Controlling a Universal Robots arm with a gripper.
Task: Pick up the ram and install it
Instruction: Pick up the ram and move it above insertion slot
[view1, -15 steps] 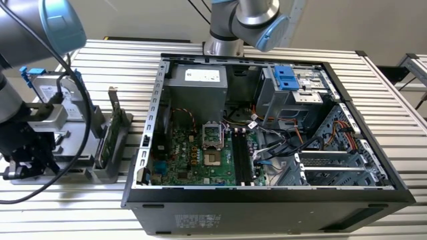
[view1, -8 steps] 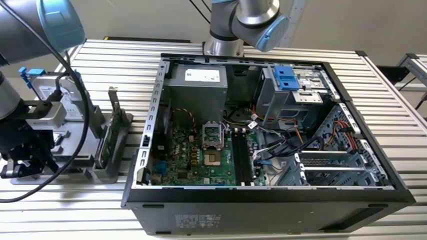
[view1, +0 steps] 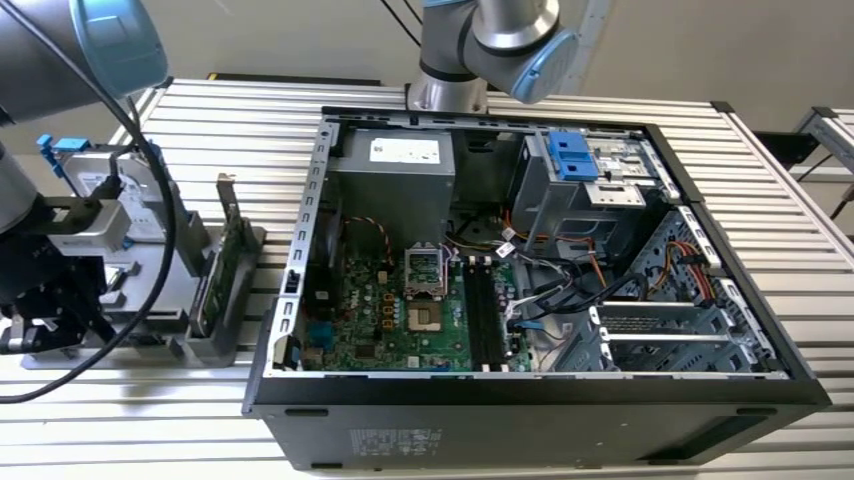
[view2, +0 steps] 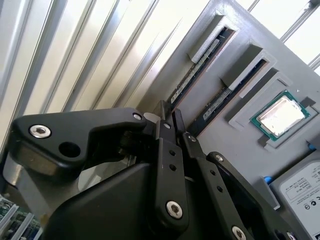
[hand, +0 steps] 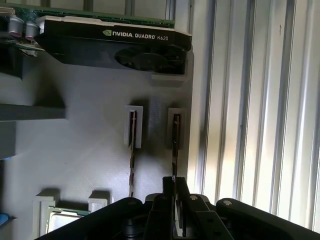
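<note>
Edgewise, thin dark ram in gray holder.

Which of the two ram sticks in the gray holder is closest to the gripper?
The ram stick at the edge of the holder, beside the slatted table; the gripper lines up with it, not the inner stick.

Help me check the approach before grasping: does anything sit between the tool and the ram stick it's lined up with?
Nothing visible does. In the first wrist view the tool is right at the ram standing in its grey holder slot; the neighbouring stick stands apart alongside.
</note>
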